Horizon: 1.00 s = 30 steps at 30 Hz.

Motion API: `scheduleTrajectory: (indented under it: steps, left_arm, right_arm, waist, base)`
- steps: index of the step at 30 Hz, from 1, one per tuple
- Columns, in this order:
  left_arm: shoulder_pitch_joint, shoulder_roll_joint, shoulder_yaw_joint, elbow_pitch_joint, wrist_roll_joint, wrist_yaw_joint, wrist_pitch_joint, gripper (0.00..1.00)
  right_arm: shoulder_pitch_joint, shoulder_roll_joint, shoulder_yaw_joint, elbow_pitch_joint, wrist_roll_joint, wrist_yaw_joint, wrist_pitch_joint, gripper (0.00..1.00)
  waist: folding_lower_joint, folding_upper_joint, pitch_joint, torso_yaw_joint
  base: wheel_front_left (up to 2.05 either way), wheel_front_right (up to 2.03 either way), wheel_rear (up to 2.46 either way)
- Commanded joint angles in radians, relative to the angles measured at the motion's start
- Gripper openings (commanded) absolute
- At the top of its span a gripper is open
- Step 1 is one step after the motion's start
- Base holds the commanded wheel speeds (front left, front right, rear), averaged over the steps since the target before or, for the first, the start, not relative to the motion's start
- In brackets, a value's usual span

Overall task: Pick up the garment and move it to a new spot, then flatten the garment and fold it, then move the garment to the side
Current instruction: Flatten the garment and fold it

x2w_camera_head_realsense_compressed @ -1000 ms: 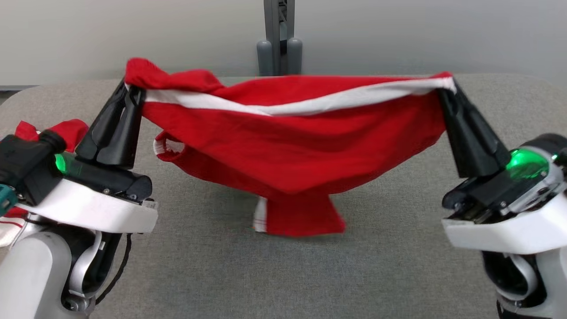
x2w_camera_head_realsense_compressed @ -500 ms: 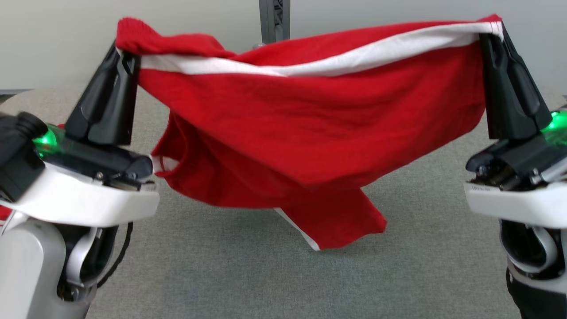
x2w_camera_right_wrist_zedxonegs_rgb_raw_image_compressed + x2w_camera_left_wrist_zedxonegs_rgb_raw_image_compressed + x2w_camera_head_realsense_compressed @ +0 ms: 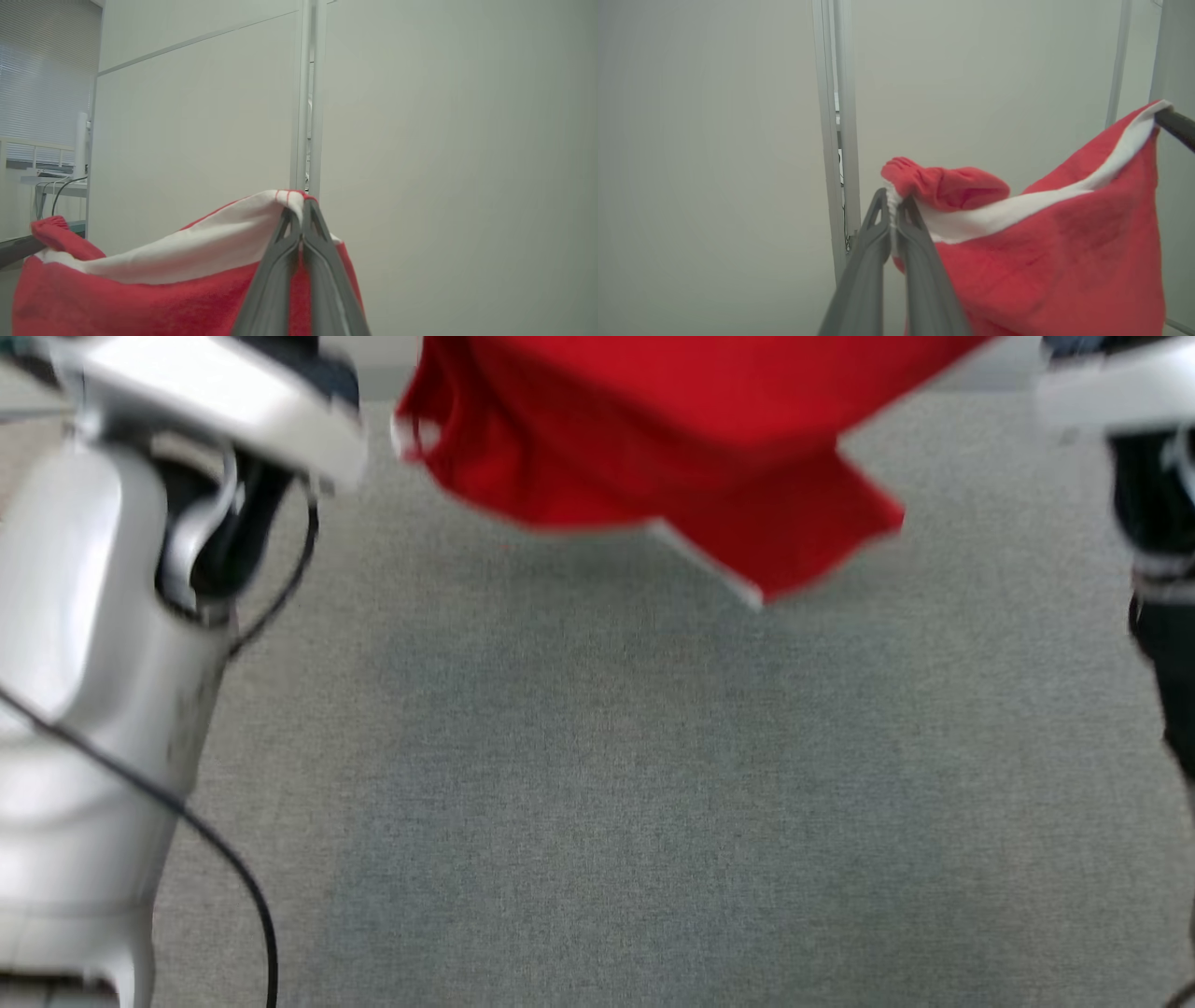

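Note:
The garment (image 3: pixel 653 439) is red with a white band and hangs in the air above the grey table (image 3: pixel 597 784), its lower flap clear of the surface. In the left wrist view my left gripper (image 3: pixel 893 201) is shut on the garment (image 3: pixel 1045 252) at one end of the white band, a bunched red corner sticking up beside the fingertips. In the right wrist view my right gripper (image 3: pixel 299 207) is shut on the garment (image 3: pixel 140 289) at the band's other end. The right gripper's dark finger (image 3: pixel 1176 128) also shows in the left wrist view, holding the far end.
The pale left forearm (image 3: pixel 84 644) with a black cable fills the left edge of the head view, and the right arm (image 3: pixel 1158 523) shows at the right edge. A pale wall with a vertical metal post (image 3: pixel 836 140) stands behind.
Both arms have moved further away over the table with the garment, and the head camera has tilted down, so the gripper fingers have left the top of the head view. The garment's lower flap has lifted off the table. The picture is blurred by motion.

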Motion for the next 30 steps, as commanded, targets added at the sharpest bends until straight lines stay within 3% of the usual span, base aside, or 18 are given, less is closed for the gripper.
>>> scheduleTrajectory:
  steps: [1,6,10,14,21,26,30]
  left_arm:
    - [-0.061,-0.012,0.000,0.049,-0.007,-0.012,-0.010,0.00]
    - [-0.347,-0.065,-0.006,0.391,-0.009,-0.047,-0.060,0.00]
    - [-0.469,-0.093,0.006,0.590,-0.015,-0.054,-0.134,0.00]
    - [-0.518,-0.120,-0.017,0.739,-0.017,-0.065,-0.186,0.00]
    - [-0.420,-0.165,-0.097,0.823,-0.050,-0.073,-0.278,0.00]
    - [-0.260,-0.169,-0.127,0.777,-0.073,-0.073,-0.305,0.00]
    - [-0.146,-0.153,-0.088,0.677,-0.054,-0.073,-0.307,0.00]
  right_arm:
    - [-0.048,-0.006,0.007,0.037,0.004,0.000,-0.019,0.00]
    - [-0.325,-0.003,0.053,0.331,0.000,0.000,-0.100,0.00]
    - [-0.448,0.033,0.048,0.535,0.016,0.000,-0.133,0.00]
    - [-0.495,0.071,0.093,0.662,0.030,0.000,-0.142,0.00]
    - [-0.354,0.070,0.159,0.636,0.138,0.000,-0.144,0.00]
    - [-0.145,0.044,0.182,0.538,0.228,0.000,-0.144,0.00]
    - [-0.018,0.031,0.201,0.478,0.263,0.000,-0.144,0.00]
  waist:
    - [0.0000,0.0000,0.046,0.006]
    - [0.0000,0.0000,0.129,-0.005]
    - [0.0000,0.0000,0.146,-0.014]
    - [0.0000,0.0000,0.174,-0.023]
    - [0.0000,0.0000,0.211,-0.011]
    - [0.0000,0.0000,0.204,-0.007]
    - [0.0000,0.0000,0.195,-0.005]
  base:
    - [0.00,0.00,0.00]
    - [0.00,0.00,0.00]
    - [0.00,0.00,0.00]
    - [0.00,0.00,0.00]
    - [0.00,0.00,0.00]
    - [0.00,0.00,0.00]
    - [0.00,0.00,0.00]
